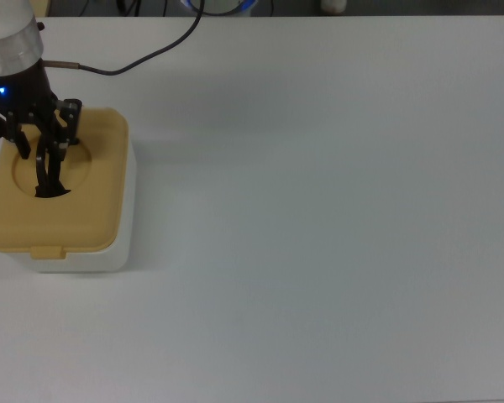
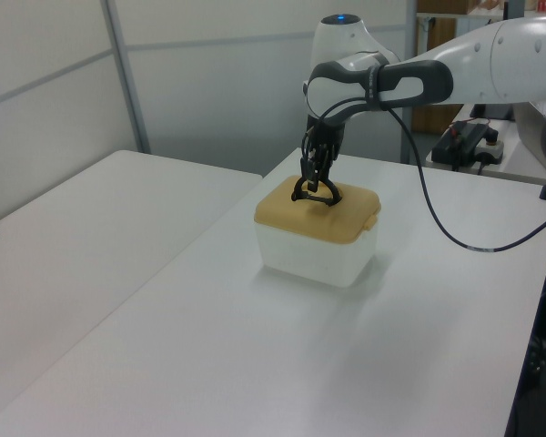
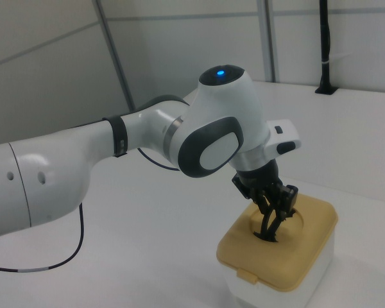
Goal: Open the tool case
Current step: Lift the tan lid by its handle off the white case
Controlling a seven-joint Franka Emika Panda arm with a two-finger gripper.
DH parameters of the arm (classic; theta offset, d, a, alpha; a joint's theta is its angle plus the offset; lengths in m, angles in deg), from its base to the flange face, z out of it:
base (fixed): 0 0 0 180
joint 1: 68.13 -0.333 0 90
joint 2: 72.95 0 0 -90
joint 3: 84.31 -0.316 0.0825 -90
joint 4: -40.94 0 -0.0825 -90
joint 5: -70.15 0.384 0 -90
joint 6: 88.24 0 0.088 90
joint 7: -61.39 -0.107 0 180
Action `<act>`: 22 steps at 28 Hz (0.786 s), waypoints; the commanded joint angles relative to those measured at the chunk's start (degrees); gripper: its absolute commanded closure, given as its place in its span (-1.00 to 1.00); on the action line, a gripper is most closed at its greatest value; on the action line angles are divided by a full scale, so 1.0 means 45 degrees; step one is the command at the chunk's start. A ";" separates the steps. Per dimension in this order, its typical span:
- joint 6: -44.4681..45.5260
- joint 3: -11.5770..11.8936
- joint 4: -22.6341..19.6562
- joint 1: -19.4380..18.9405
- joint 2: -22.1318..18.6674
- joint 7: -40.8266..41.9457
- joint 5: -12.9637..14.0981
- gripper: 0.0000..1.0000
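Observation:
The tool case [image 1: 84, 210] stands at the top view's left edge: a cream-white tub [image 2: 317, 257] under a tan-yellow lid [image 3: 298, 260] that lies flat on it. Its black handle [image 1: 44, 175] stands upright in the lid's round recess. My gripper [image 1: 52, 144] reaches down from above and is closing on the top of the handle [image 2: 313, 192]. In the right view the fingertips [image 3: 283, 204] meet the handle [image 3: 268, 229] just over the recess. A small latch tab [image 1: 49, 250] sits on the lid's near edge.
A black cable [image 1: 139, 60] runs from the arm across the white table [image 1: 319, 210] behind the case. In the left view a second table [image 2: 91, 228] lies to the left and more equipment stands at the far right.

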 commanded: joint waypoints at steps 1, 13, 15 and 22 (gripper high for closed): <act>0.0514 -0.0072 -0.0080 -0.0032 -0.0301 -0.1001 0.0171 1.00; 0.0768 -0.0072 -0.0081 -0.0051 -0.0320 -0.1023 0.0073 1.00; 0.0768 -0.0072 -0.0061 -0.0051 -0.0320 -0.1023 0.0073 1.00; 0.1041 -0.0072 0.0700 -0.0051 -0.0495 -0.0926 0.0054 1.00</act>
